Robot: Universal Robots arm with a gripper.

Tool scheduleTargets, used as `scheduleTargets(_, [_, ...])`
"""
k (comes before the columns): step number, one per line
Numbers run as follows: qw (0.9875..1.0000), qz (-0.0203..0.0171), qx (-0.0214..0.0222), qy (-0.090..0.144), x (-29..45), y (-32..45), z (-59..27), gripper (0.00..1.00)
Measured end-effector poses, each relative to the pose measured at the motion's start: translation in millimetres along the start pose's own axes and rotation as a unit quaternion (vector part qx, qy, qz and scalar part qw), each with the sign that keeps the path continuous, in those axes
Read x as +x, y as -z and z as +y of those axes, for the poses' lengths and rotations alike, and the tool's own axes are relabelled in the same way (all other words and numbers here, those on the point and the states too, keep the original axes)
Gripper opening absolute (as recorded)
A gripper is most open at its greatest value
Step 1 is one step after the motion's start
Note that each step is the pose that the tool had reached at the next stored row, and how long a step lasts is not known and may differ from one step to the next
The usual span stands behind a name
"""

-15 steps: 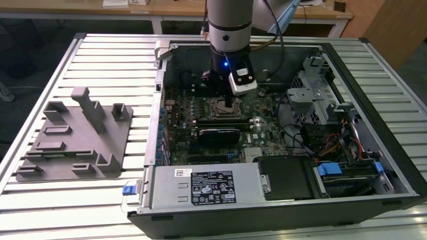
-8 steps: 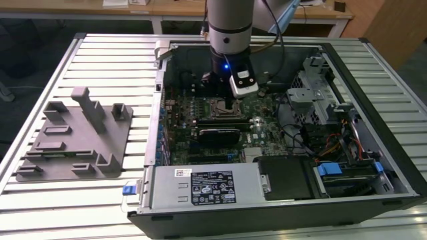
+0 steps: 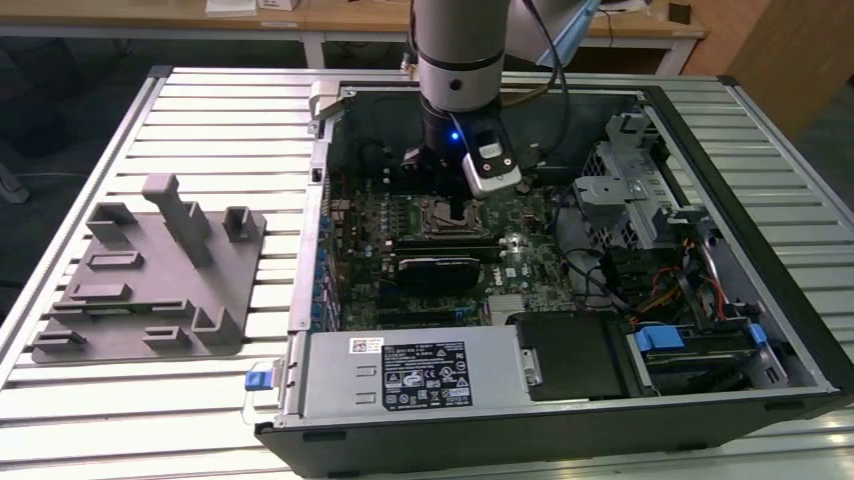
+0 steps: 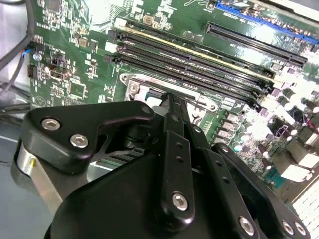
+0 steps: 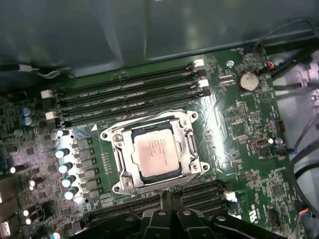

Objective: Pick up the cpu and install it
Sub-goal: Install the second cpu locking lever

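a: where is the cpu right now?

b: in the first wrist view it lies flat in the socket frame at the middle of the frame, square to the metal edges, between the two banks of memory slots. it looks already seated.

a: and your gripper?

b: at the bottom centre of that view, my fingers are pressed together with nothing between them. the chip sits apart from them, just above the tips in the picture. in the exterior view i hang over the motherboard in the upper middle of the computer case.

a: how do you do this well?

b: i'd judge: stay straight above, never drag across the chip, and check that it lies level in the frame.
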State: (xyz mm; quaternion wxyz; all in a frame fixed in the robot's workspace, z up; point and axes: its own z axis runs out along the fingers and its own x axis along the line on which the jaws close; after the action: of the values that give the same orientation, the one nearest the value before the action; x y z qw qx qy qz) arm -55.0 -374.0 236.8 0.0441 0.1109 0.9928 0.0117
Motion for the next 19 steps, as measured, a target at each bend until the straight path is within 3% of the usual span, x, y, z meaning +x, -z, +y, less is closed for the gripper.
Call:
scheduleTargets(5, [0.9996, 0.0011, -0.0024, 0.029, 0.2, -1.0, -0.6, 0.11])
scheduleTargets(11, [0.9995, 0.0015, -0.0033, 0.032, -1.1, -2.6, -8.3, 0.11])
scheduleTargets(19, [0.9990, 0.0035, -0.0095, 0.044, 0.4, -6.1, -11.6, 0.11])
